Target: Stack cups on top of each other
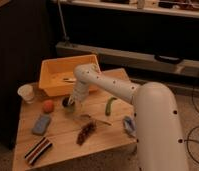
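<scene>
The pale green cup (67, 102) with a dark inside sits left of the table's middle, just right of the orange-red ball (47, 105). My gripper (73, 102) reaches down from the white arm and is right at this cup, partly covering its right side. The white cup (26, 93) stands upright at the table's far left edge, well apart from the green cup and the gripper.
A big yellow bin (55, 80) stands behind the gripper. On the wooden table (63, 145) lie a blue sponge (41, 124), a striped block (37, 150), a dark reddish bunch (86, 132), a green pepper (110, 106) and a blue-white item (129, 125).
</scene>
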Available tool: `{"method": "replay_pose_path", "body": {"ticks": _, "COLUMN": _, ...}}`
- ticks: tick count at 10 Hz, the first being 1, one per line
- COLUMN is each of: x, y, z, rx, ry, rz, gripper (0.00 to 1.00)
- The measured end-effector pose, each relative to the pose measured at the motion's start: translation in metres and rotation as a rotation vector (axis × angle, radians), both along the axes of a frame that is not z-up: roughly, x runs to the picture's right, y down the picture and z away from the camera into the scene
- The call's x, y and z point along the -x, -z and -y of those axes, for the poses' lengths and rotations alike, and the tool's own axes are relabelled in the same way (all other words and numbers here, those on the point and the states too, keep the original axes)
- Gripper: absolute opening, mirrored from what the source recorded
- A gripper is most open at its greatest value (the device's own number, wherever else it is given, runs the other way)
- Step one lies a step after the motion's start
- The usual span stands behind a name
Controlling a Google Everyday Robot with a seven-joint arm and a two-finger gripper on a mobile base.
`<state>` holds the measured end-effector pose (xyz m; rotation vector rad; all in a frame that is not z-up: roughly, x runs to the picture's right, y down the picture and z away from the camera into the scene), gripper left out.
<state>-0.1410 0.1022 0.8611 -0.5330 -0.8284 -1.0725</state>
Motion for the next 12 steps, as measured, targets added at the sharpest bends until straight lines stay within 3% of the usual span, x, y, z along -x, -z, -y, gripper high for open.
{"method": "replay_pose_path", "body": {"ticks": 3, "x": 0.010, "y": 0.009, "z": 0.003, "rx": 0.017, "ry": 0.024, "rz": 0.015, "gripper": 0.05}}
{"method": "replay_pose_path", "body": {"ticks": 4, "x": 0.016, "y": 0.016, "z": 0.010, "rx": 0.016, "ry": 0.029, "rz": 0.023, "gripper": 0.01}}
{"method": "replay_pose_path", "body": {"ticks": 8, "x": 0.055, "y": 0.059, "z": 0.041, "rx": 0.017, "ry": 0.077, "rz": 0.073, "gripper": 0.00}}
{"method": "replay_pose_path", "body": {"ticks": 12, "x": 0.074, "y": 0.104, "z": 0.090, "rx": 0.020, "ry": 0.057, "rz": 0.099, "gripper": 0.00}}
